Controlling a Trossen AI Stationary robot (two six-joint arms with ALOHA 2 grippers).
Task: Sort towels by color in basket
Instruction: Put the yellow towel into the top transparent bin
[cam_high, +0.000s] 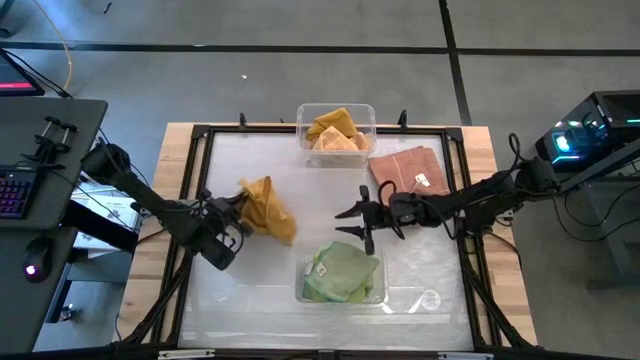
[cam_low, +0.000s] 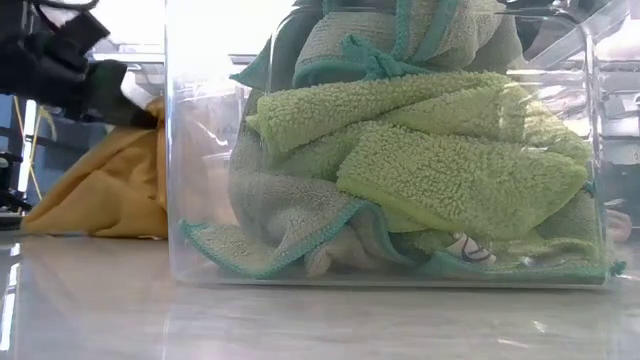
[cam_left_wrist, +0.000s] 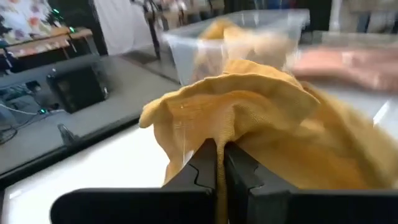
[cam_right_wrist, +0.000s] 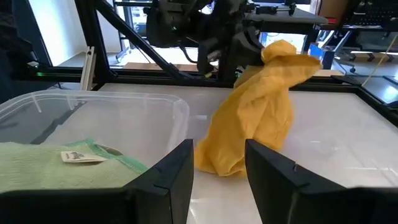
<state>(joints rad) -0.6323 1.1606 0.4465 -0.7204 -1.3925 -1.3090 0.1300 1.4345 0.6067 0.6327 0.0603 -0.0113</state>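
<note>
The left gripper (cam_high: 238, 205) is pinched tight on a yellow towel (cam_high: 268, 208), hanging it over the table (cam_high: 250, 290). The right gripper (cam_high: 352, 224) waits spread above the near bin (cam_high: 300, 292) of green towels (cam_high: 342, 270). Beyond, a peach towel (cam_high: 408, 168) lies flat beside the far bin (cam_high: 368, 115).

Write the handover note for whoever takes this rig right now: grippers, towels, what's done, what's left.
Left gripper: shut on the mustard towel, gathered up with its lower part trailing on the table at centre-left.
Right gripper: open, empty, beside the near bin.
Near bin: holds the green towels.
Far bin: already holds yellow towels.
Peach towel: lies flat on the table beside the far bin, in no bin.
Done: greens binned, some yellows binned.
Left: probably carry the held mustard towel to the far bin; then place the peach towel.
</note>
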